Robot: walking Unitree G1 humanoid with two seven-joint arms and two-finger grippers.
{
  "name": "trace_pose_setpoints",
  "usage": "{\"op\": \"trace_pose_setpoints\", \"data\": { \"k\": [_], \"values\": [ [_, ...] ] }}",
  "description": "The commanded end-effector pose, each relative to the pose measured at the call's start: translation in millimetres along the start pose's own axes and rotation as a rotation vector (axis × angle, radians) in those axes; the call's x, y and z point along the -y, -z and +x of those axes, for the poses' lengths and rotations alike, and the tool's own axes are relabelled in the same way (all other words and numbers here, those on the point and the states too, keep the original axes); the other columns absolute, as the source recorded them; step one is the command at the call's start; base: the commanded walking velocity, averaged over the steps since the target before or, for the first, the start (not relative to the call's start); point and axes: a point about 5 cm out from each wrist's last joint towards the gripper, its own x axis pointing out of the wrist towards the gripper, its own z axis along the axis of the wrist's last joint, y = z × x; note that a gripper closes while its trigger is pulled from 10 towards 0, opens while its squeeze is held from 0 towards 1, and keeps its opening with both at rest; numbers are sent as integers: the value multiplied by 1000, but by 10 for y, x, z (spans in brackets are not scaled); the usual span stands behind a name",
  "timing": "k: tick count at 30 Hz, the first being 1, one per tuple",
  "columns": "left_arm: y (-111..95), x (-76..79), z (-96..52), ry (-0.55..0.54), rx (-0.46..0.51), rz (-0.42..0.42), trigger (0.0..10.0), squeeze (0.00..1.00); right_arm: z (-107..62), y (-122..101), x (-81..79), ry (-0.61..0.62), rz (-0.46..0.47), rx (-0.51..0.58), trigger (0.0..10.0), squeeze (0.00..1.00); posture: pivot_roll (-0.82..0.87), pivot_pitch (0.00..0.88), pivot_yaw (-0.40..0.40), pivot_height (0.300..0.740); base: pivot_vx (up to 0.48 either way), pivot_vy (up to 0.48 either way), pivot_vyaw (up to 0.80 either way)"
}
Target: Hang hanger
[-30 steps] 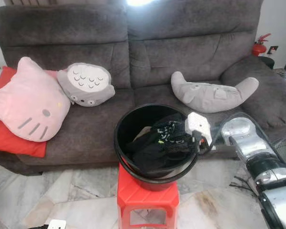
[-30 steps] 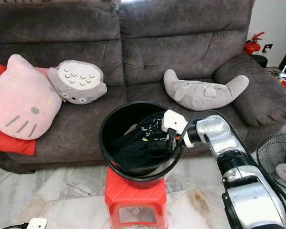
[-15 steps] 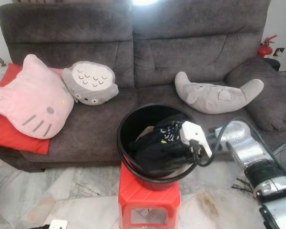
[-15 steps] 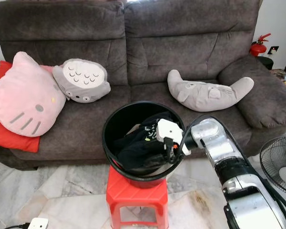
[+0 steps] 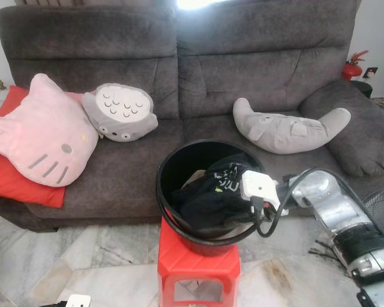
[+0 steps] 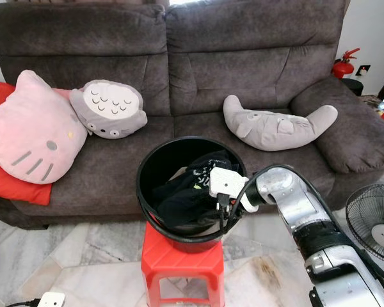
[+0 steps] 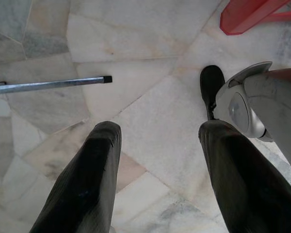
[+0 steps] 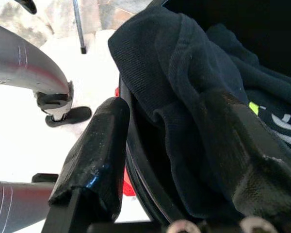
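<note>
Down by the marble floor (image 7: 150,131), the left gripper (image 7: 155,179) hangs idle with its two black fingers spread wide over the tiles, near a thin grey metal rod (image 7: 48,83). Just ahead, a red plastic stool (image 5: 198,265) carries a round black plastic bucket (image 5: 169,192) heaped with dark crumpled clothes (image 5: 208,195). The right gripper (image 8: 179,145) straddles the bucket's near rim, open, one finger outside the wall and the other pressed into the dark cloth; it grips nothing yet. No hanger can be made out; it may lie under the clothes. To do this step well, I judge the gripper should clear the rim and close on fabric alone, then lift slowly so the bucket stays on the stool. Compared with a second ago, the right wrist has dropped lower and reached further in. Beyond stands a grey fabric sofa (image 5: 256,70) with plush cushions.
</note>
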Motion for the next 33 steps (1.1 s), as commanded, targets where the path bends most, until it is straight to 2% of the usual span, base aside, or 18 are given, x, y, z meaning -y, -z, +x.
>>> {"op": "trace_pose_setpoints", "data": {
  "k": [1, 6, 16, 28, 33],
  "values": [
    [33, -1, -2, -7, -12, -7, 10000, 0, -30, -32, 2, 7, -18, -11, 10000, 0, -101, 0, 23, 719, 0, 0, 0],
    [38, 0, -3, -7, -12, -6, 10000, 0, 0, 45, -1, 41, -25, -73, 10000, 0, -99, 0, 21, 719, 0, 0, 0],
    [41, -4, -4, -11, -12, -2, 10000, 0, -29, 109, 75, 158, -28, -114, 10000, 0, -99, 0, 20, 719, 0, 0, 0],
    [37, -10, -4, -13, -12, 0, 10000, 0, 8, 212, 14, 160, -22, -153, 10000, 0, -103, 0, 27, 719, 0, 0, 0],
    [34, -15, -4, -14, -12, 2, 10000, 0, 31, 165, -35, 128, -4, -95, 10000, 0, -105, 0, 29, 719, 0, 0, 0]
  ]
}}
